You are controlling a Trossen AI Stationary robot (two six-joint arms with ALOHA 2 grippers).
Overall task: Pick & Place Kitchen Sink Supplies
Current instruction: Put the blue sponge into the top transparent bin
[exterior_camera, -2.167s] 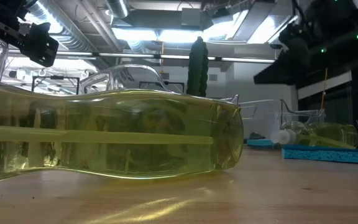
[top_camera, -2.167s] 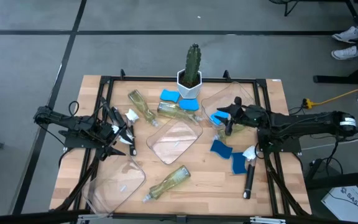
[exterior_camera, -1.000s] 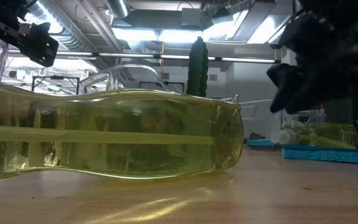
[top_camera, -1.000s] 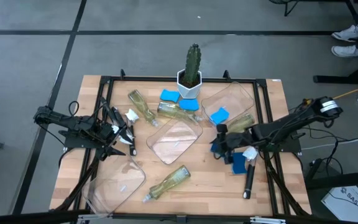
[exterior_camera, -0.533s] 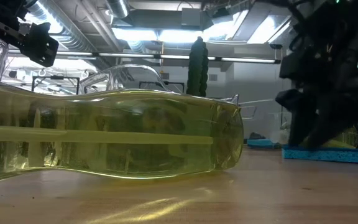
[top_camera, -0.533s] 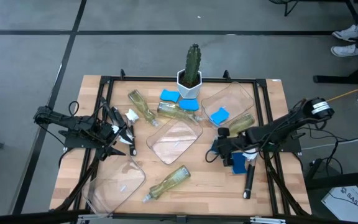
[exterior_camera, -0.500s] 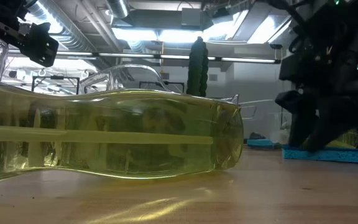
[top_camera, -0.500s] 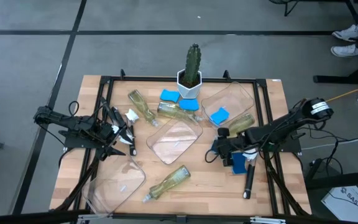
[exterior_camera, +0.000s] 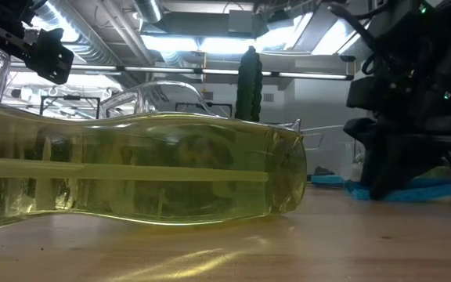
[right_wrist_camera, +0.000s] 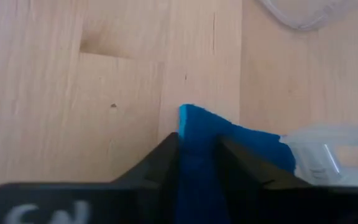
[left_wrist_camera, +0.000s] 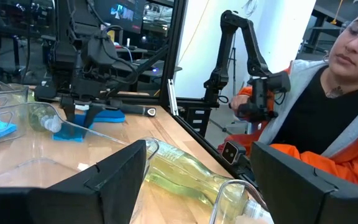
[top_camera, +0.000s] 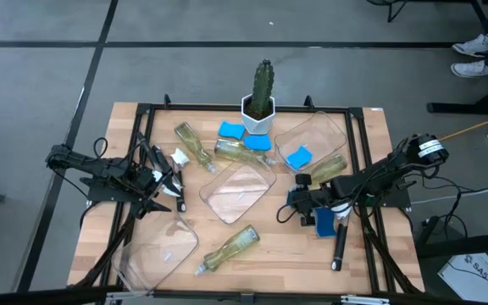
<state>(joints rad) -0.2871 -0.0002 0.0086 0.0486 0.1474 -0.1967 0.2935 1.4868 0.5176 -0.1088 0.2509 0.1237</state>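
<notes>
Now right gripper [right_wrist_camera: 194,155] pinching blue sponge [right_wrist_camera: 229,146], bare wood ahead

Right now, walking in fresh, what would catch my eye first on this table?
Probably the green cactus in its white pot at the table's far edge. Next, the right gripper, down on the wood right of centre, pinching a bright blue sponge. A clear bottle of yellow-green liquid lies on its side near the front.

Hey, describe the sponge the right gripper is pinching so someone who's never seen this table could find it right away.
Start at the cactus at the table's far edge and come toward the near right. There the right gripper is shut on a blue sponge lying on bare wood, squeezed between its fingers. The other blue sponges sit untouched: two by the cactus pot, one inside the clear tray, one beside the brush.
</notes>
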